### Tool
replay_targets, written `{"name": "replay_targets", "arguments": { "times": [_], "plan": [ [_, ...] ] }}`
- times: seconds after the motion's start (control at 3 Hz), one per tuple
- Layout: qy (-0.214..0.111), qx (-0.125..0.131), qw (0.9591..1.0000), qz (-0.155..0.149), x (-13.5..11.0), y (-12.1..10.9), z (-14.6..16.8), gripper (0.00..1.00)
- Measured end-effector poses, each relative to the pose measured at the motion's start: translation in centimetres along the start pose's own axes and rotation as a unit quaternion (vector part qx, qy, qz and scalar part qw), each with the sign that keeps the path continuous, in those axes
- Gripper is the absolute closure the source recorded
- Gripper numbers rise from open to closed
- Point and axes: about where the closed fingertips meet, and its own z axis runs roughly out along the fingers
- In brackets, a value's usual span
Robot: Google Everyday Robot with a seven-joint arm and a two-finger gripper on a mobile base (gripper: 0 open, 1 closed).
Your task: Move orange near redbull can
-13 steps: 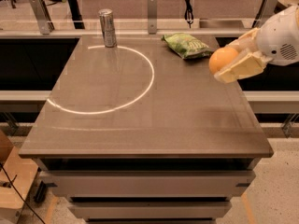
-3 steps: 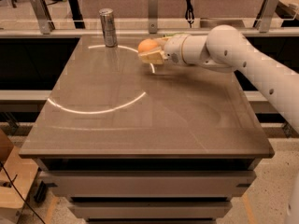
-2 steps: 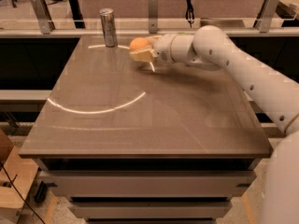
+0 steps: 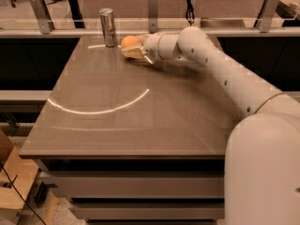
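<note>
Tool (image 4: pixel 131 49) releasing orange (image 4: pixel 130 41), beside redbull can (image 4: pixel 108 27)

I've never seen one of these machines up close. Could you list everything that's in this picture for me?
redbull can: one, silver-grey, upright near the table's far edge, left of the middle.
orange: one, bright orange, just right of the can with a small gap between them, being released by the gripper.
table: one, grey-brown top, with a bright curved streak of light on it.
metal posts: three, grey, on the rail behind the table.
box: one, tan, on the floor at lower left.
arm: one, white, reaching from the lower right across the table.
gripper: one, beige fingers opening around the orange, near the far edge beside the can.
</note>
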Motion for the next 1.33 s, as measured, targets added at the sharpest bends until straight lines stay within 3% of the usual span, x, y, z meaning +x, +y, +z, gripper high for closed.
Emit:
{"name": "replay_targets", "arguments": {
  "times": [0.67,1.0,1.33],
  "plan": [
    [-0.024,-0.006,0.9997,0.009,-1.0,-1.0,3.8,0.13],
    [-0.028,-0.017,0.9994,0.005,-1.9,-0.3,4.4,0.00],
    [-0.028,-0.018,0.9994,0.005,-1.9,-0.3,4.4,0.00]
  ]
}}
